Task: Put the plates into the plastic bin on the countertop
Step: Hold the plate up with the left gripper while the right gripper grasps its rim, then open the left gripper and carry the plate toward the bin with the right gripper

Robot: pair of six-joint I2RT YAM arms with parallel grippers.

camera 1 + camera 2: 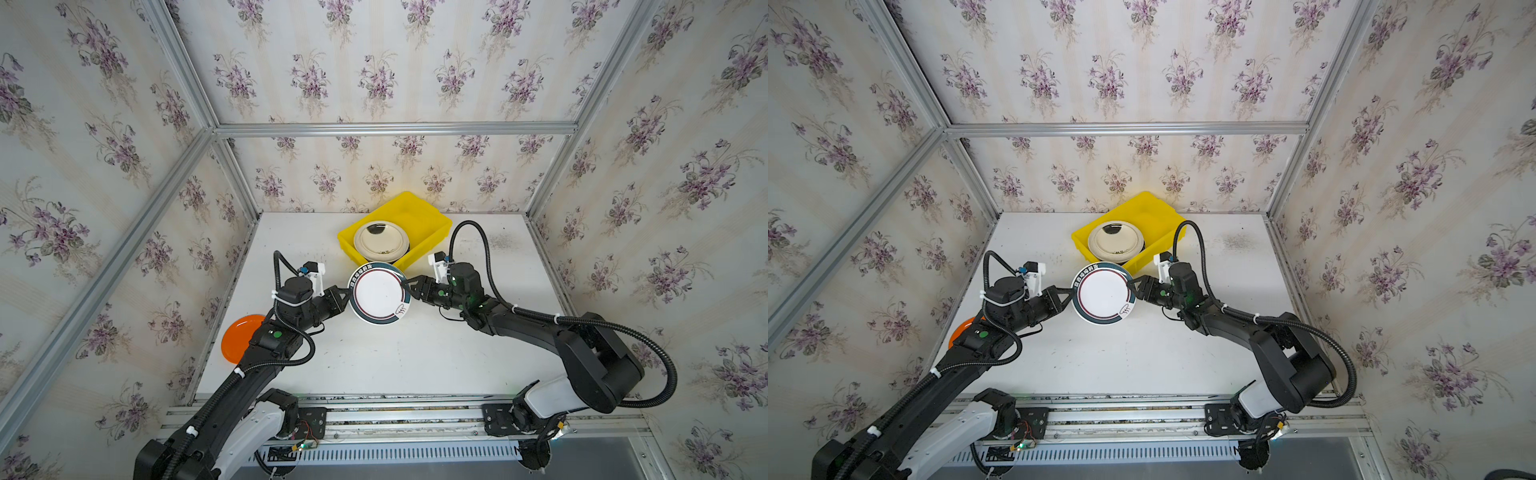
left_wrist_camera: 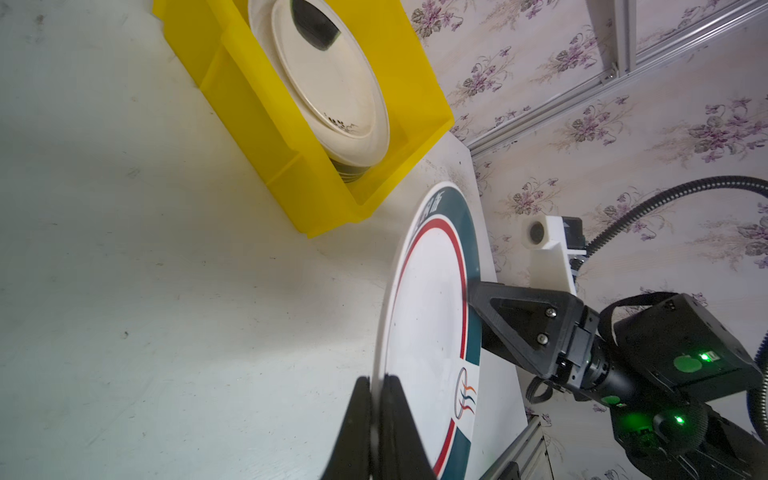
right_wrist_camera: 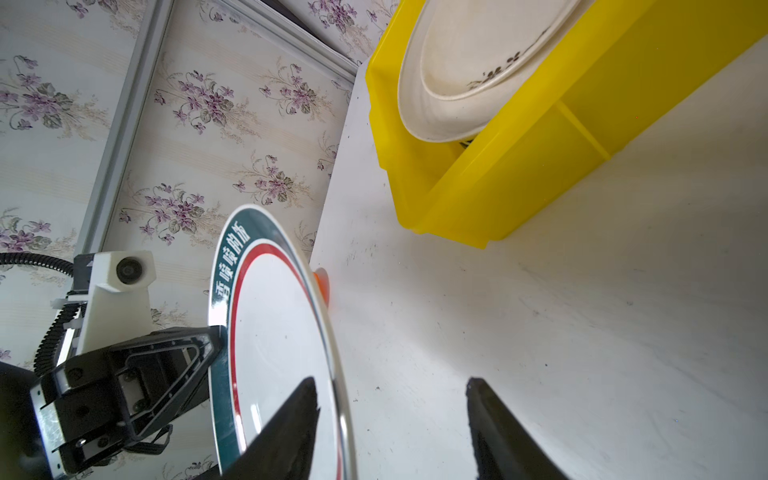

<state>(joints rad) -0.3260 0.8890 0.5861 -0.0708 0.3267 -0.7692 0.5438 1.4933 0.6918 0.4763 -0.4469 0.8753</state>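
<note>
Countertop (image 1: 374,361) below; left gripper (image 2: 376,380) pinches green-rimmed plate (image 2: 428,316); only right wrist view shows right gripper (image 3: 390,382) agape.

Purple-flowered wallpaper (image 1: 374,75) covers walls framed by aluminium bars (image 1: 395,129).

The left arm (image 1: 270,345) is covering most of the flat round orange plate (image 1: 239,340) in the top right view; in the right wrist view only a sliver is peeking past the white round plate with the dark green rim (image 3: 282,332). The round cream plate (image 2: 332,83) is hiding the dark plates (image 2: 351,172) stacked under it in the bright yellow rectangular plastic bin (image 2: 257,124), so I cannot count them.
</note>
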